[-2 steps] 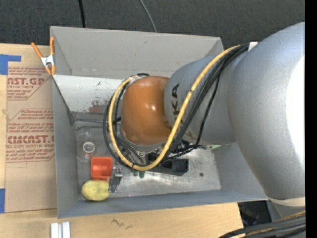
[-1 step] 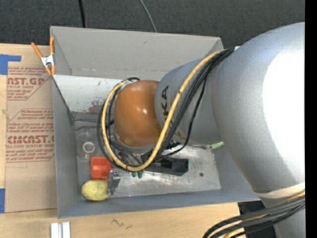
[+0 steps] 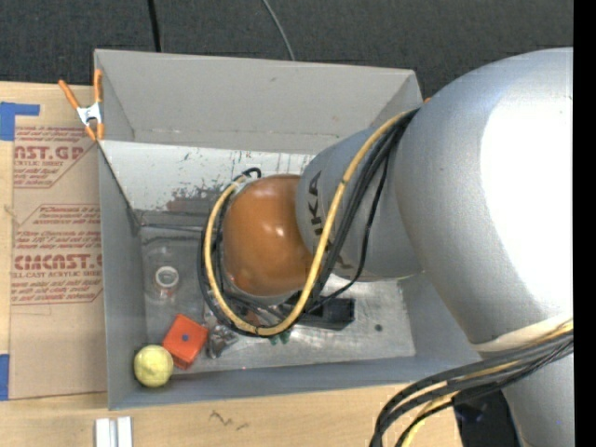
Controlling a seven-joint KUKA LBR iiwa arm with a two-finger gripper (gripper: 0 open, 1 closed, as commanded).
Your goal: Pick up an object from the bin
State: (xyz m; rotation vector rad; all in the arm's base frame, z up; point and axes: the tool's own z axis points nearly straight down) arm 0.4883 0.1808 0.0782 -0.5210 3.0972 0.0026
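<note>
The orange cover (image 3: 265, 236) hides most of the pincer (image 3: 220, 341) and part of the bin (image 3: 119, 250) floor.

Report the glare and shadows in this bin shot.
Camera view: strong glare whitens the arm's silver housing; a soft highlight sits on the orange wrist cover; the arm throws shadow on the bin floor beneath it; the yellow ball and orange cube at lower left lie evenly lit.

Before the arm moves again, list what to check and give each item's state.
1. Position: the hand sits low beside the orange cube: ok.
2. Anything held by the hand: cannot tell; the orange wrist cover blocks the sight.
3. The yellow ball lies apart from the hand, in the bin corner: ok.
4. The clear small cup stands free of the arm: ok.
5. What the black thing under the arm is: cannot tell.
</note>
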